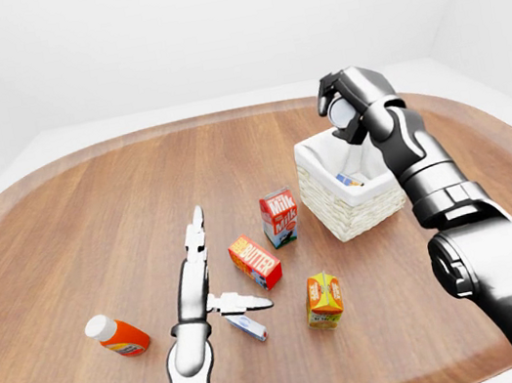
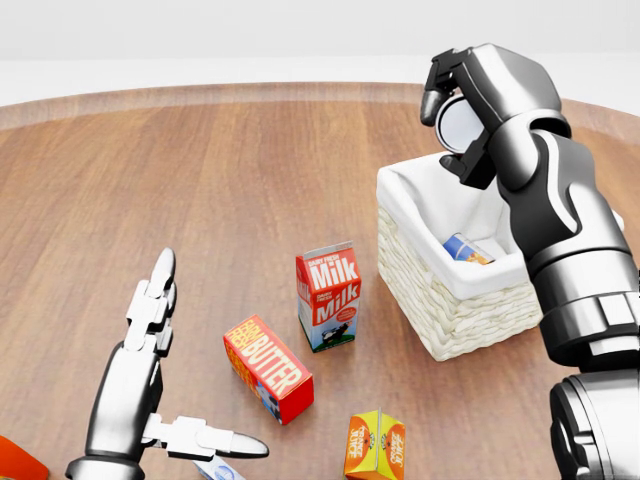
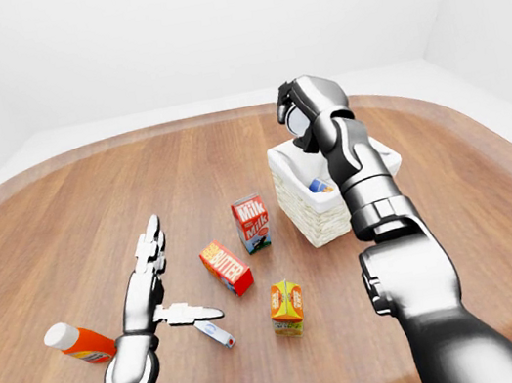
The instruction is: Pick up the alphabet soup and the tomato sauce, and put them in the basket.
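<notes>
My right hand (image 2: 452, 108) is shut on a can (image 2: 463, 124) whose silver end faces the camera; its label is hidden by the fingers. The hand hangs above the top rim of the white-lined wicker basket (image 2: 452, 318) at the right of the head view. Inside the basket lies a second can (image 2: 466, 249) with a blue and orange label, tilted against the lining. Low on the left of the table my left hand (image 2: 205, 355) is open, fingers straight and thumb spread, holding nothing.
A milk carton (image 2: 328, 297) stands just left of the basket. A red butter box (image 2: 268, 368) and an orange juice carton (image 2: 375, 446) lie below it. An orange bottle (image 1: 118, 337) and a small blue-white packet (image 1: 248, 327) flank my left hand.
</notes>
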Available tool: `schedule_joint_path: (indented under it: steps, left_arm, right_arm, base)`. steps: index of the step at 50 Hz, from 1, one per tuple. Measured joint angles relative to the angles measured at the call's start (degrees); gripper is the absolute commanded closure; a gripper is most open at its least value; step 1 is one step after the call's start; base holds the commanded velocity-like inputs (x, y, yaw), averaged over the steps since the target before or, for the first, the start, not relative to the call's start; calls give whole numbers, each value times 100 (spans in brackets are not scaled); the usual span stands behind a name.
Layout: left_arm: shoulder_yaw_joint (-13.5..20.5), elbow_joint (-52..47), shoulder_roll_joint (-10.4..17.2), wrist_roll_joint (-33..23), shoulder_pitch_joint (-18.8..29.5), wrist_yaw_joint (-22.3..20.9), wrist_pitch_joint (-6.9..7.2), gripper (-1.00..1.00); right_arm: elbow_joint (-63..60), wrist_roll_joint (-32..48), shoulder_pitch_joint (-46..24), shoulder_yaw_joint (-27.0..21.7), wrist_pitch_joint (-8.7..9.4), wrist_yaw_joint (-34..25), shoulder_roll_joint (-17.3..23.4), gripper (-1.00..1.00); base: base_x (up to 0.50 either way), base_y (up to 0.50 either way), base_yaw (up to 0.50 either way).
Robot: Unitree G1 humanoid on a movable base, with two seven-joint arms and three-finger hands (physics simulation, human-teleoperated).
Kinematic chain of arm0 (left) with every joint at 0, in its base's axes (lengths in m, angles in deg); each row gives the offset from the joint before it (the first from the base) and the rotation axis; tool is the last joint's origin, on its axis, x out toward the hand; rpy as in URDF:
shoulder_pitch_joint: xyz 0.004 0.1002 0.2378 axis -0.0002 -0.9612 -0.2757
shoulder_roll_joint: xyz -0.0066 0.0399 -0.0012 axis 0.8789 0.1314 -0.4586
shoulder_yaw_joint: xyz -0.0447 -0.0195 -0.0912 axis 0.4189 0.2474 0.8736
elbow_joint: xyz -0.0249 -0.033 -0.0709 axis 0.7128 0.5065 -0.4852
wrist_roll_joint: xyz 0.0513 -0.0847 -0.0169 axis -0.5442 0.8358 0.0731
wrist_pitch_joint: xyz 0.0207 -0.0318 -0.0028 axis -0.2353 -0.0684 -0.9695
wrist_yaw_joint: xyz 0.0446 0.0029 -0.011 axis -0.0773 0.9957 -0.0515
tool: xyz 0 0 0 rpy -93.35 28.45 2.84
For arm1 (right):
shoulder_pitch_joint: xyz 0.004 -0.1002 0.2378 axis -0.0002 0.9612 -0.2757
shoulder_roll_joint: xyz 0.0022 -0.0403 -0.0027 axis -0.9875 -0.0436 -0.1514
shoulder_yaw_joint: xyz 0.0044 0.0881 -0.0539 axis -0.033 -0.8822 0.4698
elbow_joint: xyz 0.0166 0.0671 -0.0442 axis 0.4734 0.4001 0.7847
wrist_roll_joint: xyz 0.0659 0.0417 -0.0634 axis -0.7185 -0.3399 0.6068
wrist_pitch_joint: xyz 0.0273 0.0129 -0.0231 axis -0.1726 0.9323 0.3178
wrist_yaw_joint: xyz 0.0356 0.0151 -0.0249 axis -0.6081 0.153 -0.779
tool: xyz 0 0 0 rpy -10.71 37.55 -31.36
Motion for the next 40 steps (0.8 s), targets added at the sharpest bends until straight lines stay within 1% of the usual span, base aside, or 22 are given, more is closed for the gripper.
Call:
schedule_joint_path:
  steps: [12,24,32,40]
  left_arm:
    - [1,-4,-1,3,-1,-4,0,-100]
    - [15,16,-1,15,24,0,0,-100]
    - [21,27,-2,22,31,5,0,-100]
    - [18,15,-2,23,25,3,0,-100]
  right_arm:
    - [889,83,-392,135,-167,303,-13,100]
    - [1630,255,-710,256,-244,524,-102,100]
    - [1978,401,-770,301,-243,645,-119,100]
    - [2189,612,-815,296,-182,695,-87,100]
  base:
    - [0,0,0]
    - [0,0,0]
    - [0,0,0]
    - [0,0,0]
